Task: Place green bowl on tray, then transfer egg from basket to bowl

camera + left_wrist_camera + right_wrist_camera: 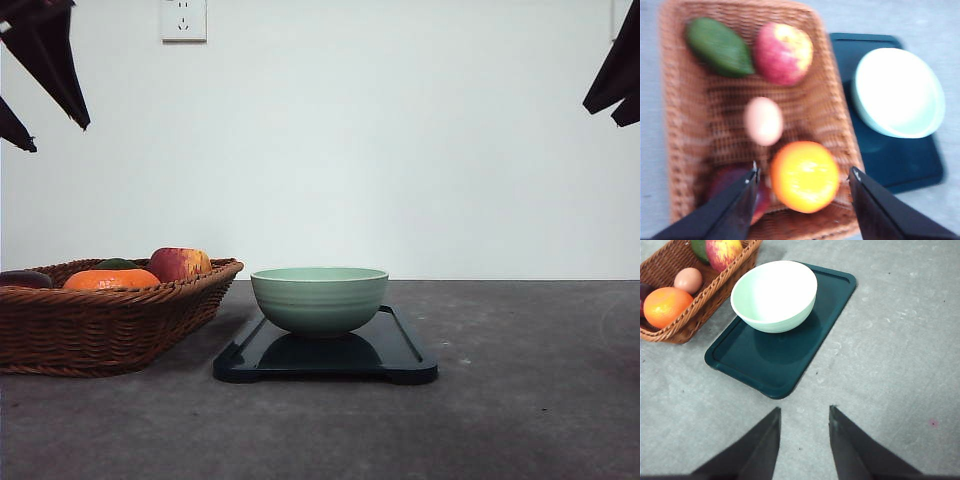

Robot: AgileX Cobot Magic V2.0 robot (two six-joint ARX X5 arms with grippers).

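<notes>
The green bowl [319, 298] sits on the tray [400, 352] already, so the left gripper [804, 176] hangs wide open w/ nothing in it over the basket [685, 150], prob. to grab the egg [763, 120], & the right gripper [804, 415] waits open, empty too.

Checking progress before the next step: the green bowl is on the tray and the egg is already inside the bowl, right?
Not quite. The bowl does sit on the tray, but it is empty. The egg lies in the basket, beside the orange. The right wrist view shows this, and the left wrist view agrees.
</notes>
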